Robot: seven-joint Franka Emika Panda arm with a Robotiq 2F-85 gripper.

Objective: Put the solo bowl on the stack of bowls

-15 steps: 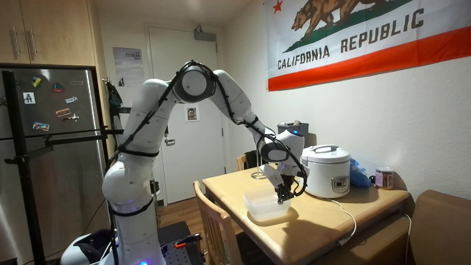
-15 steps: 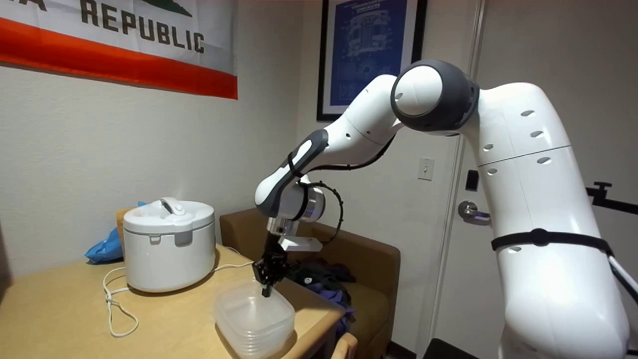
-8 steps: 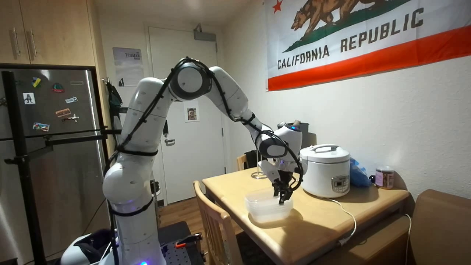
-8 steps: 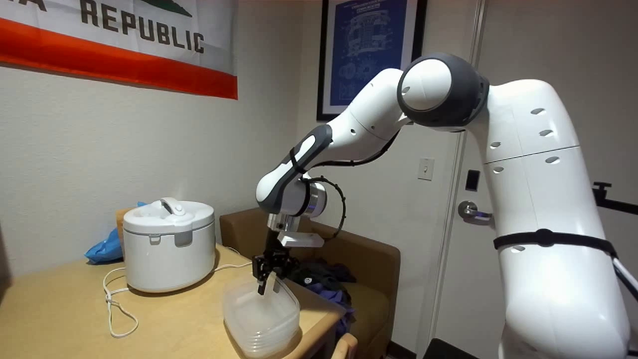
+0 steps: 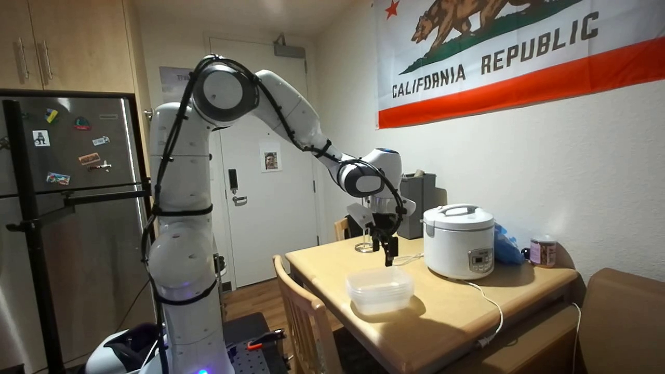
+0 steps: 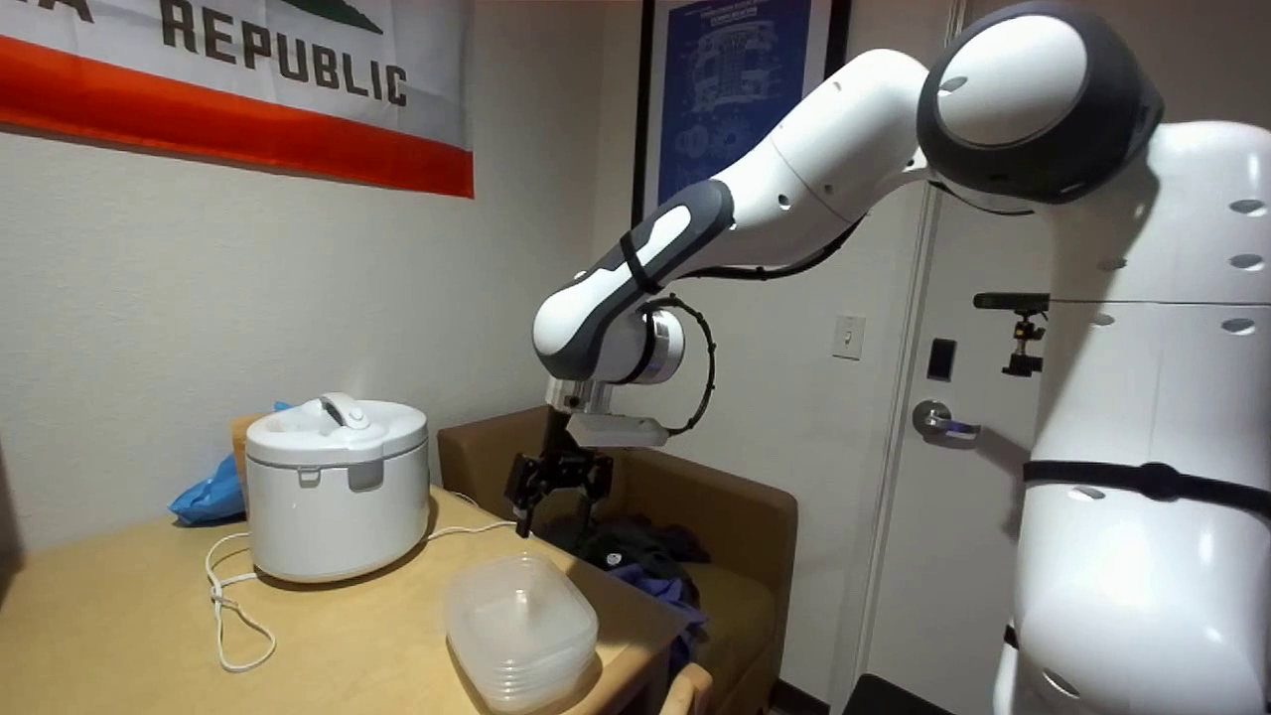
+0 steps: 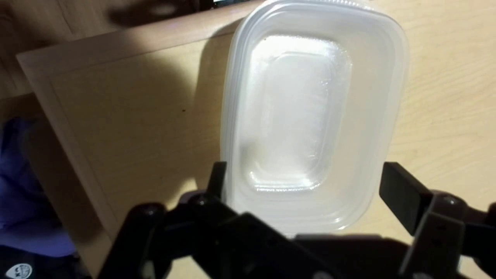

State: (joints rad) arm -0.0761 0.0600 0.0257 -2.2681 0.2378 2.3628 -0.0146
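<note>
Hovering with black fingers (image 7: 405,195) apart above translucent rectangular plastic bowl stack (image 5: 380,293), left of round white rice cooker (image 5: 457,246) in an exterior view.

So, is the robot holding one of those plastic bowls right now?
No: in an exterior view the gripper hangs open above the stack of bowls, with a visible gap between them.

Wht rice cooker (image 6: 333,511) & blue bag (image 6: 211,497) on tbl (image 6: 119,616), flag (image 5: 519,62) on wall (image 5: 519,171).
</note>
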